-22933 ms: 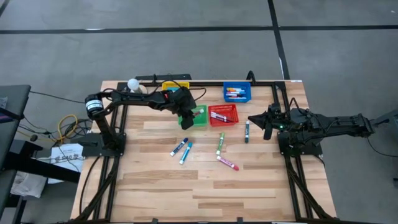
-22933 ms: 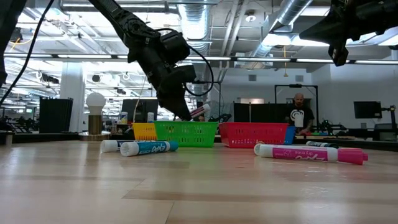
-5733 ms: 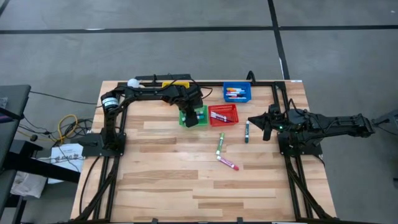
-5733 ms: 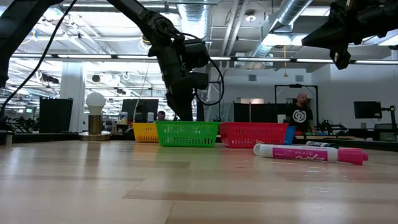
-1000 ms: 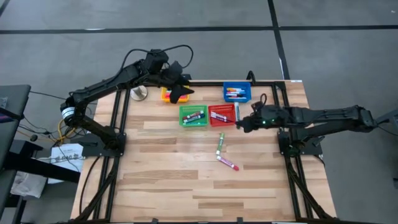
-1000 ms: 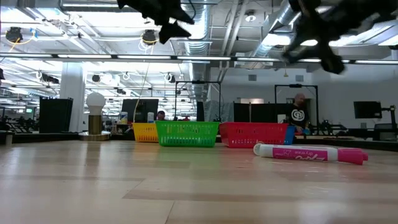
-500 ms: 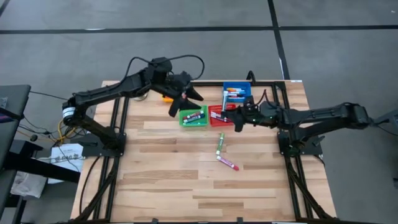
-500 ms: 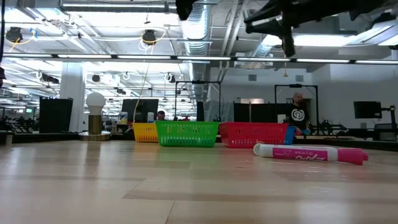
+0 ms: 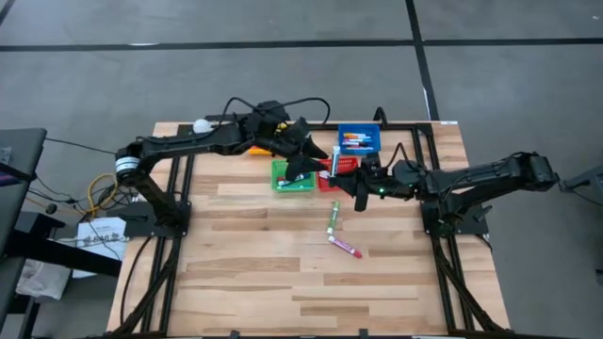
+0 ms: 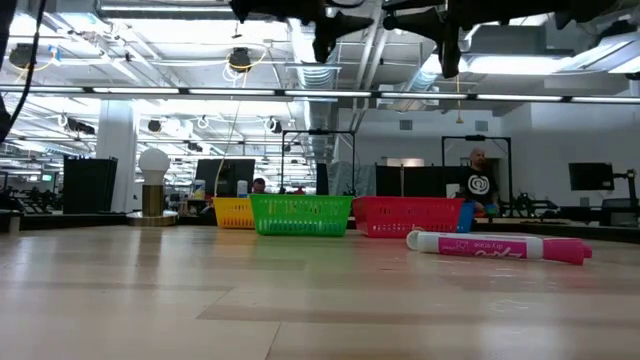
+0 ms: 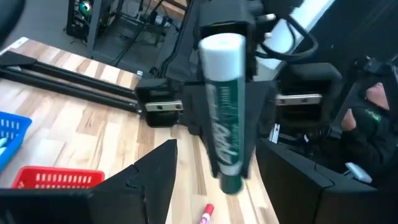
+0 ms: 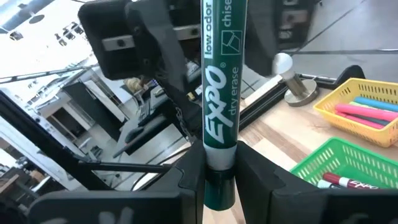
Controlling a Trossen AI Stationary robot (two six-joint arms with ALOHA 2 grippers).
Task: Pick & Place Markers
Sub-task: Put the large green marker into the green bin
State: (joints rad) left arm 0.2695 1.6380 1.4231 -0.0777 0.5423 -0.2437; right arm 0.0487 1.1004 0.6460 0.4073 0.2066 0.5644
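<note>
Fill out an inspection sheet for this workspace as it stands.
Surface: light wooden slat table, bare in the near half.
Job's things: green Expo marker held in the air; green marker and pink marker lying loose on the table. Other markers lie in the green mesh basket, red mesh basket, yellow mesh basket and blue mesh basket.
Clutter: white globe on a stand at the far left corner.
Grippers: right gripper shut on the green Expo marker; left gripper open, facing it.
Cables: black cable looped over the left arm; yellow cables on the floor.
Surroundings: person beyond the table.
</note>
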